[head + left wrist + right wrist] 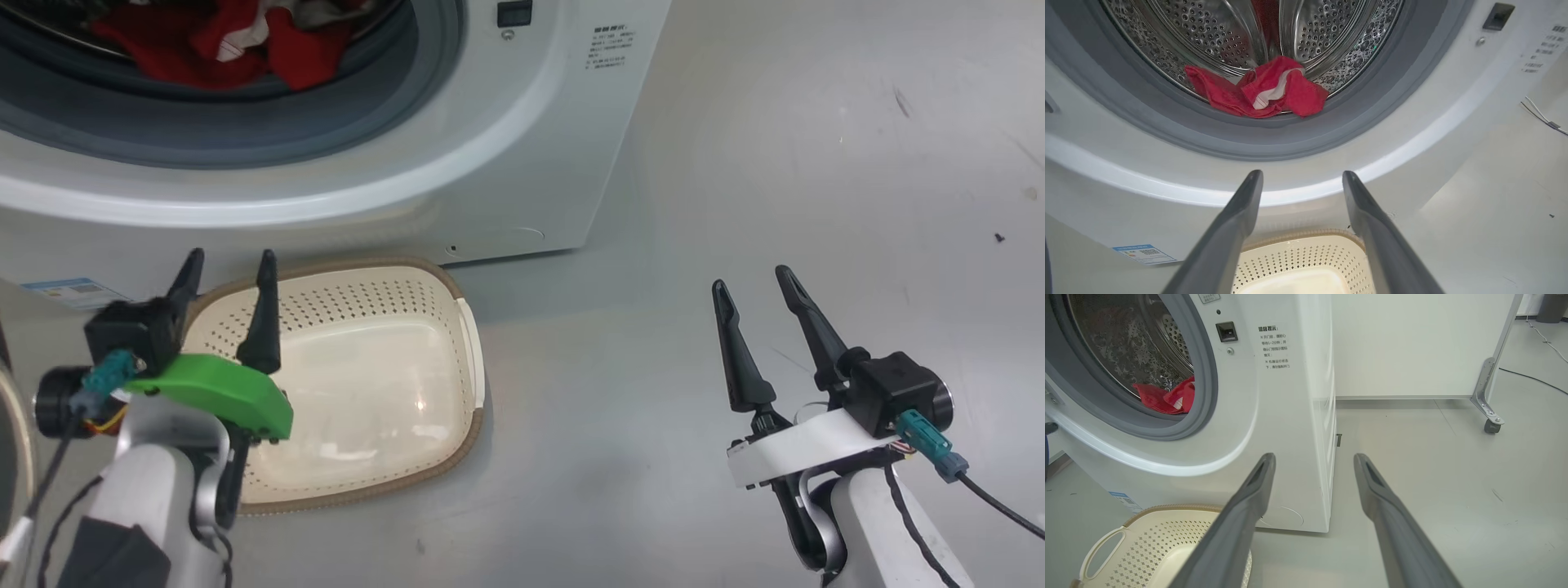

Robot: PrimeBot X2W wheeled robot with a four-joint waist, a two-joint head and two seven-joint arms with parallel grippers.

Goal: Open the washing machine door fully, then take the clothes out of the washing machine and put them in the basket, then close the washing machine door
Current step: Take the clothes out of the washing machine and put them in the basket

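left gripper [231,257] was spread wide, empty, basket [392,302] right under it | red clothes [1257,87] sat ahead in the washing machine [1412,134] | right gripper [751,279] spread wide too, empty

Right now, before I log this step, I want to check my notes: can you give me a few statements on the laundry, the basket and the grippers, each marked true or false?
1. The clothes lie inside the drum of the washing machine. True.
2. The basket holds a garment. False: nothing lies in it.
3. The left gripper and the right gripper are both open and hold nothing. True.
4. The right gripper reaches into the drum. False: it hangs over the floor, to the right of the machine.
5. The basket stands on the floor in front of the machine, below the drum mouth. True.
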